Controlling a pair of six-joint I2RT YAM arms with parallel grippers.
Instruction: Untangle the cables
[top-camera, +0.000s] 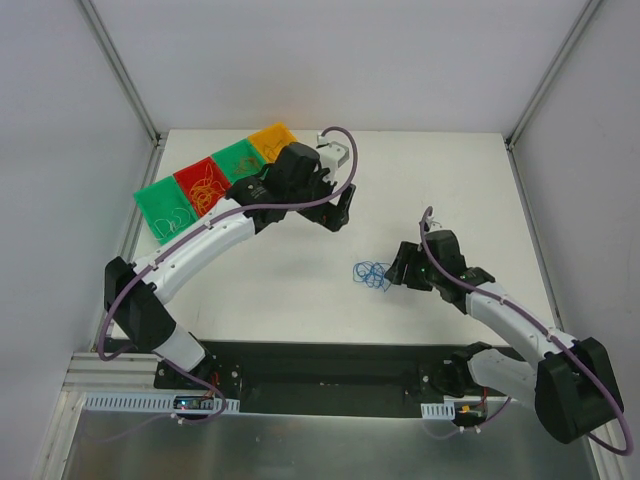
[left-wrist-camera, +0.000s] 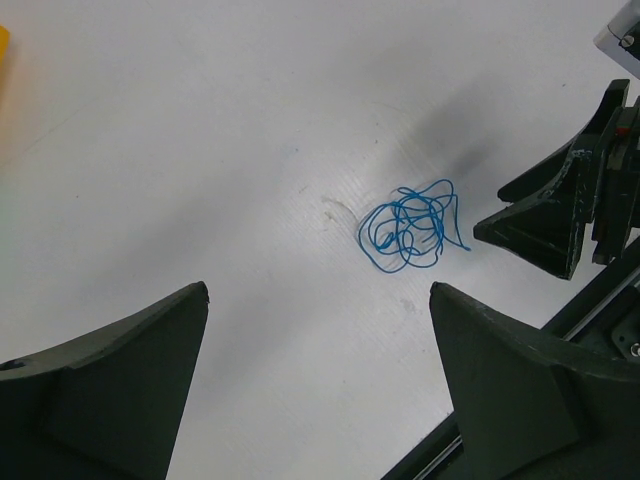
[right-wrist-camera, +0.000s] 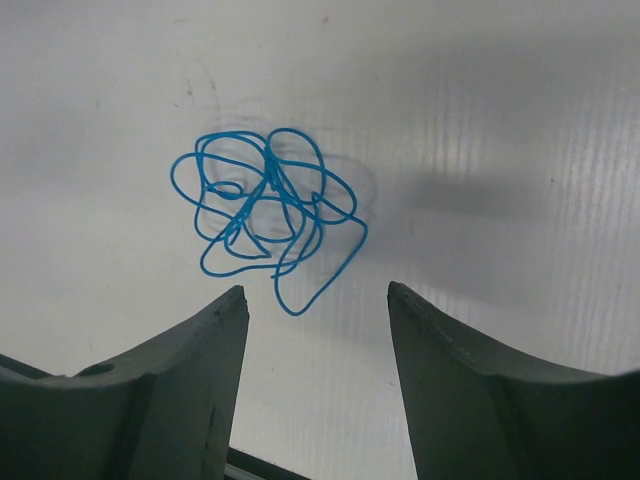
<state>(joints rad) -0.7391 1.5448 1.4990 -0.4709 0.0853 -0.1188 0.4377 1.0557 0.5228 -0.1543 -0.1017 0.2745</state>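
cables, blue clump, are lying on the surface just ahead of the right tool, which is hovering released, seemingly lining up a pick; left tool is hanging released, empty, well apart.

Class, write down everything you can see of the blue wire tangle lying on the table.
The blue wire tangle is very thin, glossy, flexible-looking wire, all one bright blue, looped over itself into a loose, flat knot with one longer loop trailing out. Whether it is one strand or several cannot be told. It lies on the white table, a little right of centre. Only the table touches it; the right tool hangs open just beside it, apart.
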